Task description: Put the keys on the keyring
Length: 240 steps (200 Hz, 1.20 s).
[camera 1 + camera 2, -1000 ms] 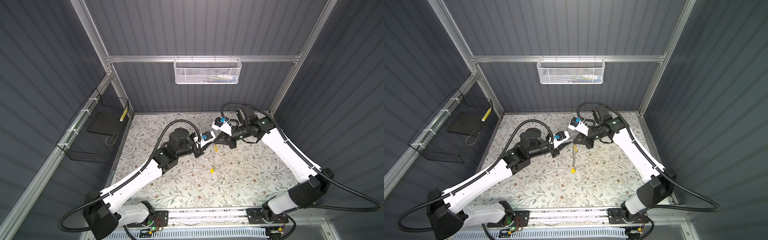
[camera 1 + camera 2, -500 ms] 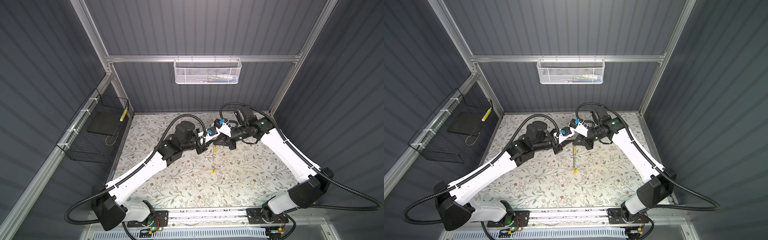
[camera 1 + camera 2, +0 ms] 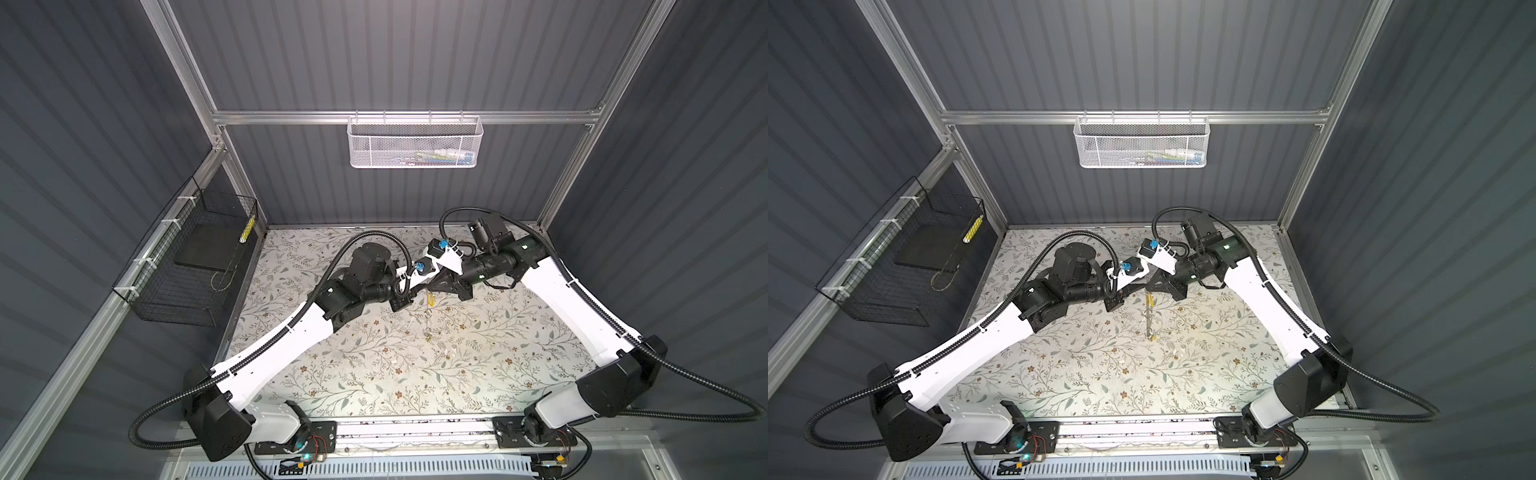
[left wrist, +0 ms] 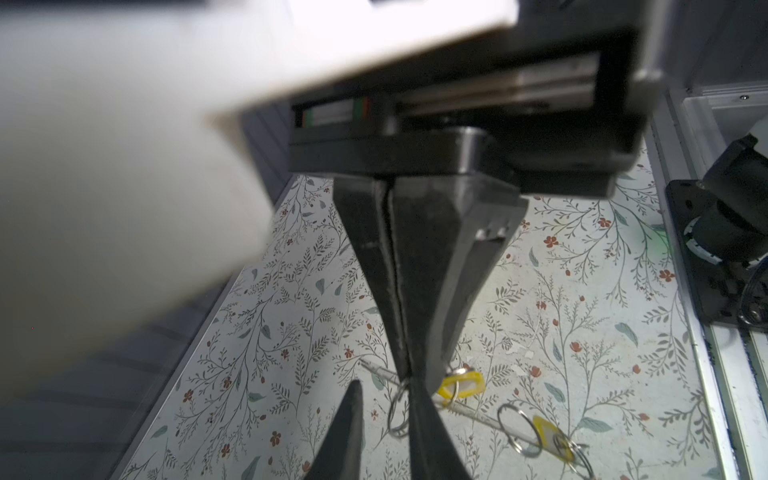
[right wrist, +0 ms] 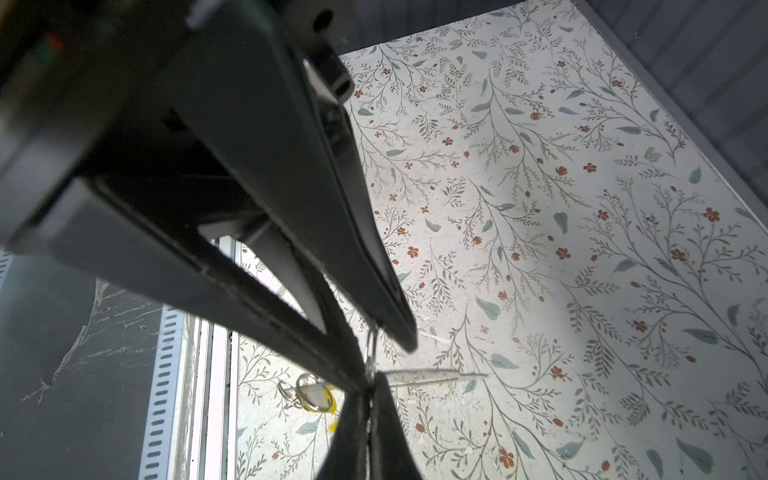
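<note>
In front of the thin silvery wire ring is a small yellow plastic key tag; a second yellow tag is just beside the ring. Right arm's jaws pinch the ring; left arm's jaws straddle it, slightly spread.

Your cell, surroundings.
Ribbed dark grey walls on three sides, aluminium frame, floral tabletop; white mesh basket on your back rail, black wire basket on left wall.
</note>
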Motion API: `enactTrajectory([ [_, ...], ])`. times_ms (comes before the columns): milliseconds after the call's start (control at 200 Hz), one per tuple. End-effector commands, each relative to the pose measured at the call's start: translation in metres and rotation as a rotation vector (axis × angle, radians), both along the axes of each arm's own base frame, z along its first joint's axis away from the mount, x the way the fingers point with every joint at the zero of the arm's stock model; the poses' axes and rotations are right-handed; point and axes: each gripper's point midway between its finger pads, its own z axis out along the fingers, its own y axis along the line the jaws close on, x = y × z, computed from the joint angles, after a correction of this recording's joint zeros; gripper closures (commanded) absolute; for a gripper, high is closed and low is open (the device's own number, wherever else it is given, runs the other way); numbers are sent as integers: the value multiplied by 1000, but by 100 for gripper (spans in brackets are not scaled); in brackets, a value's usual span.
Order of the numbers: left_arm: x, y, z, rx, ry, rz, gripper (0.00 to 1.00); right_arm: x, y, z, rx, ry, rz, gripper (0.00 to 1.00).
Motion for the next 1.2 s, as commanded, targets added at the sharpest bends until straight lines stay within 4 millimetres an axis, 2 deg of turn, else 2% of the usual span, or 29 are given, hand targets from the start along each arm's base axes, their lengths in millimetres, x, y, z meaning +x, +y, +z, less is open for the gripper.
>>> enactTrajectory([
  [0, -9, 9, 9, -4, 1, -43, 78, -7, 3, 13, 44, -38, 30, 100],
  [500, -24, 13, 27, -66, 98, -213, 78, -13, 6, 18, 75, -49, 56, 100],
  [610, -28, 11, 20, -46, 139, -249, 80, -14, 7, 19, 79, -52, 62, 100],
  [620, -27, 10, 30, -57, 122, -249, 80, -14, 7, 19, 80, -52, 62, 100],
  [640, -27, 10, 33, -59, 119, -250, 81, -14, 7, 19, 80, -52, 62, 100],
  [1196, -16, 8, 27, -22, 150, -223, 78, -17, 9, 24, 93, -69, 76, 100],
])
